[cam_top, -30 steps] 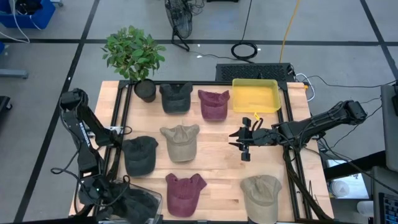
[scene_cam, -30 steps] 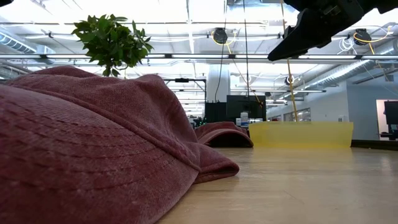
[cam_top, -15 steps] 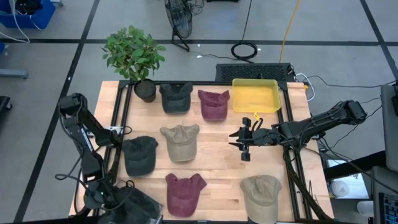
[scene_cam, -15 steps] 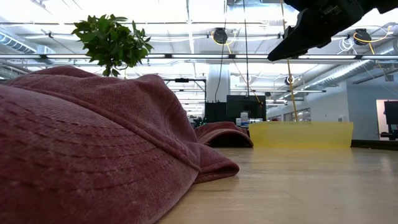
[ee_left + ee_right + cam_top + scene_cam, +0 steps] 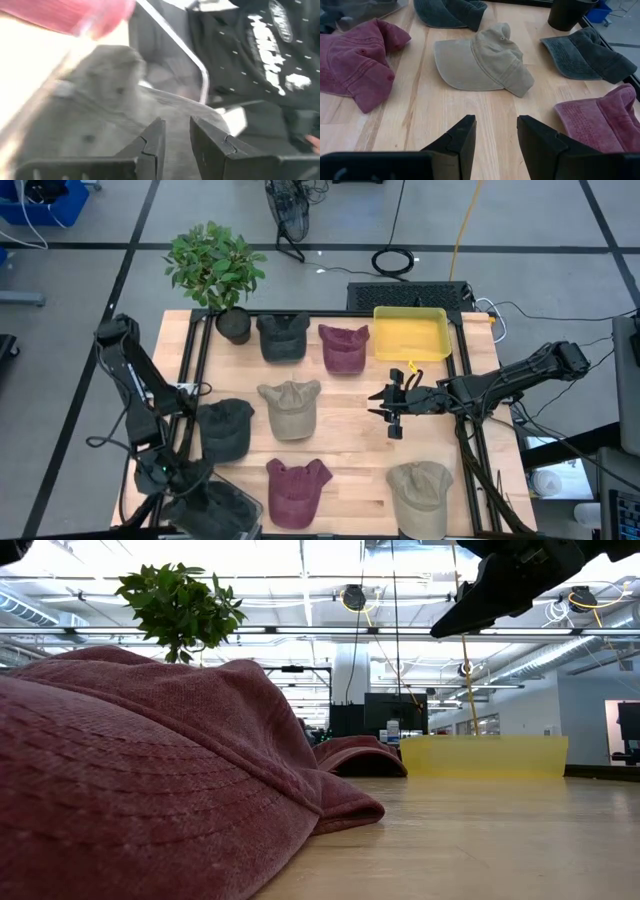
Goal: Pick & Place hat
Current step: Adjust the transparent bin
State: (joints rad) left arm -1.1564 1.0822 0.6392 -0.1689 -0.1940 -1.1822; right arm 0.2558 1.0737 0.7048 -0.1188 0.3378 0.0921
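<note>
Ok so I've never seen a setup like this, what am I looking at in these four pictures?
Two dark robot arms work at a wooden table. One picture looks straight down from above, one looks level across the tabletop, and two come from cameras on the arms' wrists. On the table lie caps in dark grey, tan and maroon, a potted plant and an empty yellow tray. The right gripper hovers open over bare wood near the tan cap, holding nothing. The left gripper is at the table's near left corner, holding a dark grey hat over a clear bin; its fingers are slightly apart.
</note>
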